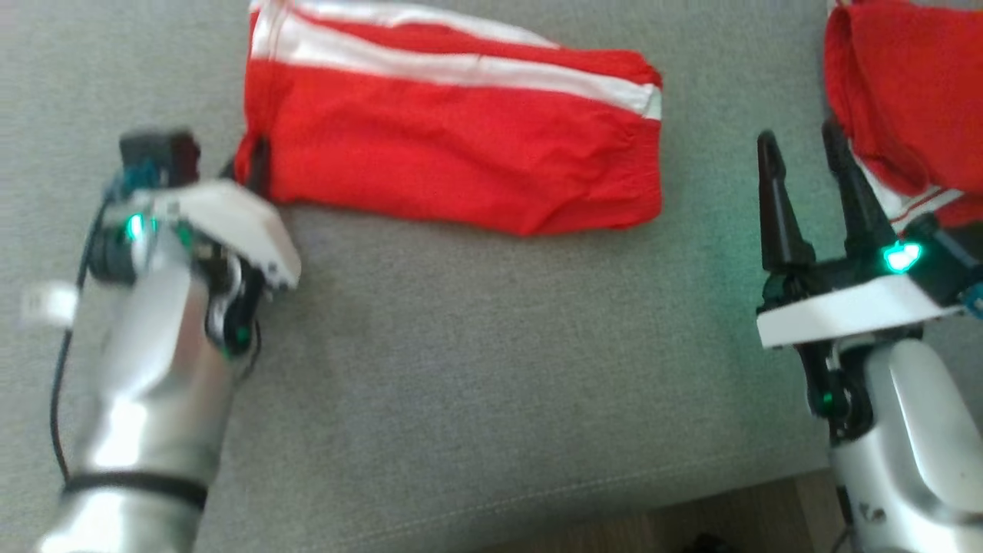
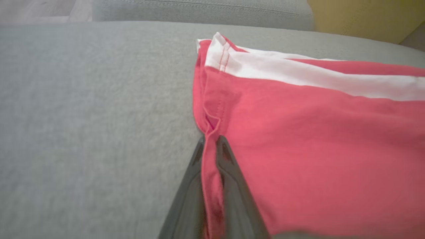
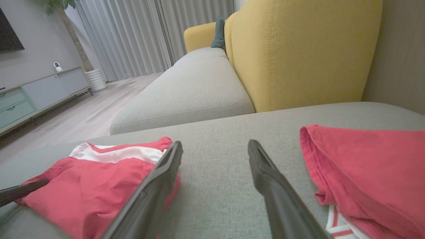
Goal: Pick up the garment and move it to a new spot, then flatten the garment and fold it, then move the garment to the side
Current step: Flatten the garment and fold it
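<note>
The left tool [image 2: 211,139] clamps a corner of the folded red, white-striped cloth garment [image 1: 453,153] on the grey fabric sofa [image 1: 461,346]; the right tool [image 1: 800,137] gapes empty. Seemingly a brief straightening tug: keep it on the sofa.

The garment [image 1: 453,153] is thin matt cloth, the sofa seat [image 1: 476,369] coarse grey weave, the left forearm [image 1: 153,384] glossy silver.

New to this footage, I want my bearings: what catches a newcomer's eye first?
The red garment with white stripes stands out, lying folded on the grey sofa cushion. The left end effector is shut on its left edge. A second red garment lies at the right, beside the open right end effector.
</note>
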Robot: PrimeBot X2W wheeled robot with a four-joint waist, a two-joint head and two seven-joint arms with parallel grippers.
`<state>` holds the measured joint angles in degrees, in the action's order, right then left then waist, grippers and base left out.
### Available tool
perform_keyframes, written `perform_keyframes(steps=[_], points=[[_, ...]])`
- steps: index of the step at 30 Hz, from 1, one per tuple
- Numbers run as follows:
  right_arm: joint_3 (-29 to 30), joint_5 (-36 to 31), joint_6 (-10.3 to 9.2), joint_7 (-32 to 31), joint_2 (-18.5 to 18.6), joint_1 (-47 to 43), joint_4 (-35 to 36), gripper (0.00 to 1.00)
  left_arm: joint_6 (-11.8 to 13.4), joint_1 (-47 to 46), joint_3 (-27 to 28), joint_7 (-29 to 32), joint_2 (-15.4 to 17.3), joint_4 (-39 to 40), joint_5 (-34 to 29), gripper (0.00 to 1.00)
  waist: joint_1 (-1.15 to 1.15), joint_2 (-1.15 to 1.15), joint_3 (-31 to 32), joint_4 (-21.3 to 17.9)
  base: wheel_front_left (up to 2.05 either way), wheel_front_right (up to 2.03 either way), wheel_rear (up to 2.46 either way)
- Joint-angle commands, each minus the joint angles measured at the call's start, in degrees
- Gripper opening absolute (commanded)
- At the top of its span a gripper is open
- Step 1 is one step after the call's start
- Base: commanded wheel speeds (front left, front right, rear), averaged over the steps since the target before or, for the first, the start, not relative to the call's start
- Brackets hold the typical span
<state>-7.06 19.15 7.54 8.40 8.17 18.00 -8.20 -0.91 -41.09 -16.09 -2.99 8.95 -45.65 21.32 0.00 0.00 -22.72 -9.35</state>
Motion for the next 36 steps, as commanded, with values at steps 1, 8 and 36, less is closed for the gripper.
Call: perform_keyframes(steps=[1,8,36], points=[[-0.6,0.21,-0.05,-0.15,0.46,-1.5,1.61,1.0,0.77,2.8,2.06,-0.22,2.44,2.18,0.89,0.0,0.0,0.0,1.52,1.0,0.0,0.0,0.0],[-0.32,0.31,-0.05,-1.88,0.5,-4.12,2.13,1.0,3.64,17.27,3.67,1.27,1.99,14.26,4.05,0.0,0.0,0.0,4.93,1.98,0.0,0.0,0.0],[1.73,-2.66,-0.05,-8.58,2.09,-9.64,9.72,1.0,16.29,36.46,3.18,-10.74,3.25,47.79,-5.83,1.0,0.0,0.0,9.51,4.38,0.0,0.0,0.0]])
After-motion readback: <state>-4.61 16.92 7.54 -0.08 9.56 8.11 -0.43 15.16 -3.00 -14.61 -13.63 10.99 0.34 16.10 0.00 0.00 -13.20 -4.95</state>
